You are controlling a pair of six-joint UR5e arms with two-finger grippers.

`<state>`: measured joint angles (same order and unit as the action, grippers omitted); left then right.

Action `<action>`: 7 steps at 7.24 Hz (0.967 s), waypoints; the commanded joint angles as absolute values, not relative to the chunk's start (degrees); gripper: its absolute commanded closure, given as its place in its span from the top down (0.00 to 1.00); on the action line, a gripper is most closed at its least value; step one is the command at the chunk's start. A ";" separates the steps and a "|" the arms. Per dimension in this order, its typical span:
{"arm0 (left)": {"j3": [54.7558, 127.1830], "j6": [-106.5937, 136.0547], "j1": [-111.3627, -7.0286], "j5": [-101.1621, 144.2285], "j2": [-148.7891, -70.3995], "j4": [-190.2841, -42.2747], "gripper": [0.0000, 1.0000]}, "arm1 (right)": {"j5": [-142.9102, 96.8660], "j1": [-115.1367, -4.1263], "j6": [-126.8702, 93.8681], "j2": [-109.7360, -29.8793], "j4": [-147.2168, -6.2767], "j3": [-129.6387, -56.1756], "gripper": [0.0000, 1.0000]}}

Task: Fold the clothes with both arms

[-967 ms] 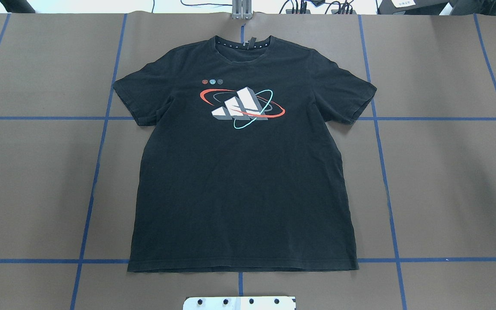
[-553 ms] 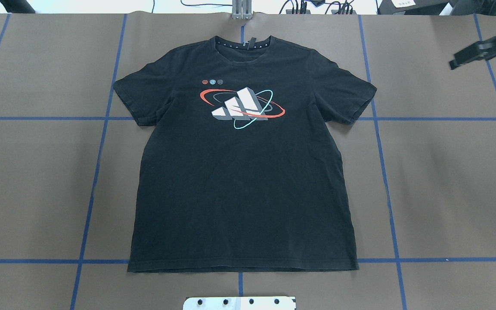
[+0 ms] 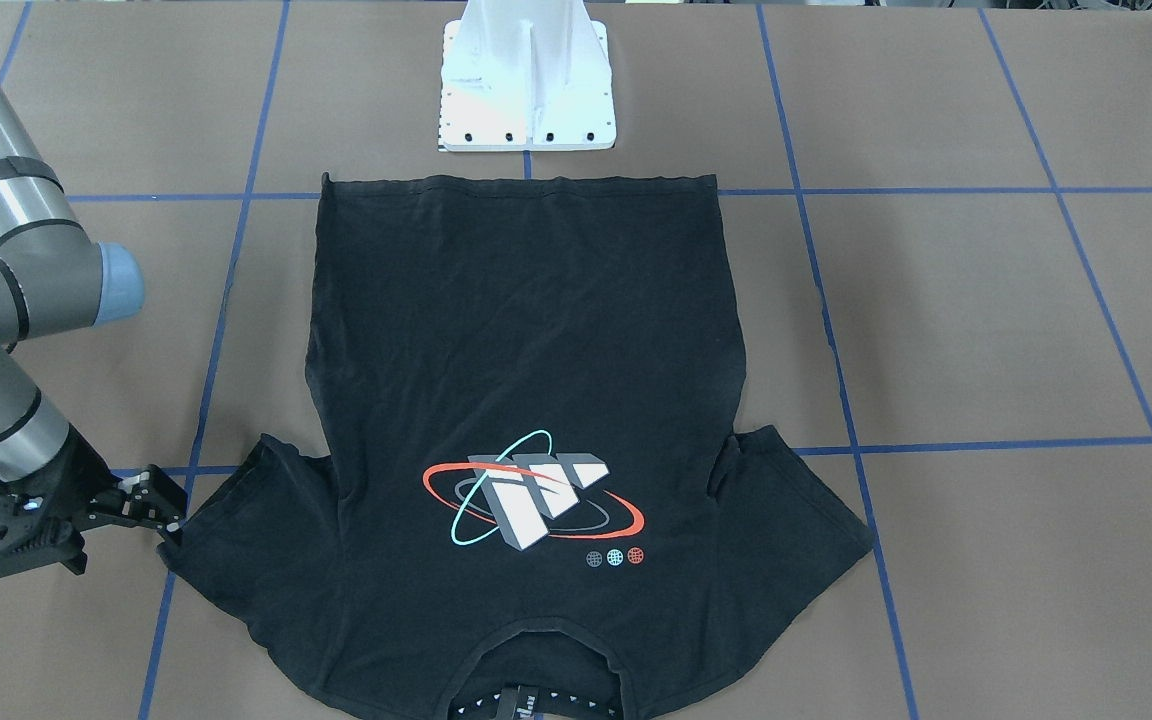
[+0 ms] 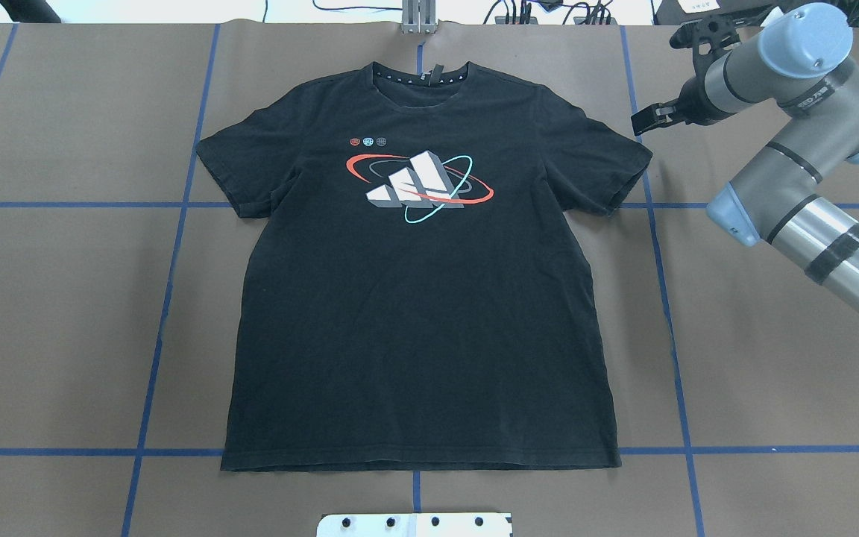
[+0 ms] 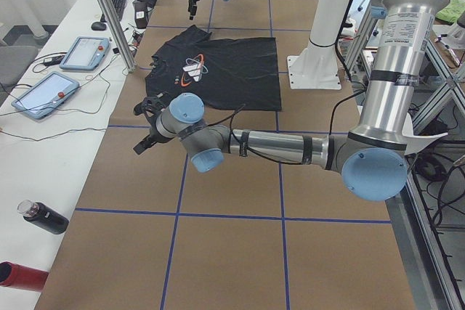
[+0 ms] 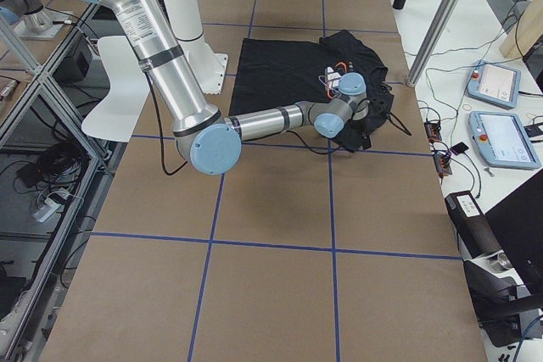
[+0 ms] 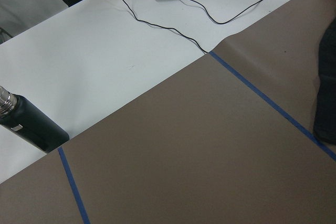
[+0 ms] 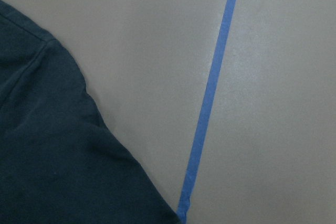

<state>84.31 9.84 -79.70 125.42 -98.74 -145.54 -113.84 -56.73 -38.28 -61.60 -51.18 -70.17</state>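
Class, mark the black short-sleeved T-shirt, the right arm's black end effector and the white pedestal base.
Black T-shirt (image 4: 414, 335), overhead view, plain lower front.
Right end effector (image 3: 172, 512), front-facing view, between fingertips.
White pedestal base (image 3: 586, 120), front-facing view, foot plate.

Silver-grey right arm (image 4: 791, 201), light-blue caps (image 4: 806, 26) (black right hand (image 4: 642, 121))

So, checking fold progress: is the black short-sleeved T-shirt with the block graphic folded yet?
No, the T-shirt lies spread flat, graphic up, with no part folded over.

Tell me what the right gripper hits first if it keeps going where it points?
Likely the T-shirt sleeve, just ahead of the right gripper, though its height over the table is unclear.
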 commanded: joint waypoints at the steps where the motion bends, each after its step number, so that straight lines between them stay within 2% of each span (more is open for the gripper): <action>1: 84.11 9.84 -79.28 125.42 -98.70 -145.55 1.00 | -111.81 -54.85 -38.32 -61.35 -48.52 -67.41 0.86; 4: 83.85 9.84 -79.19 125.42 -98.70 -145.63 1.00 | -111.62 -54.14 -38.32 -61.70 -48.52 -67.15 0.52; 6: 83.67 9.93 -79.19 125.42 -98.70 -145.63 1.00 | -111.53 -53.70 -38.23 -61.79 -48.52 -67.15 0.51; 7: 83.67 9.84 -79.19 125.42 -98.70 -145.63 1.00 | -111.19 -53.70 -38.23 -61.79 -48.52 -67.15 0.43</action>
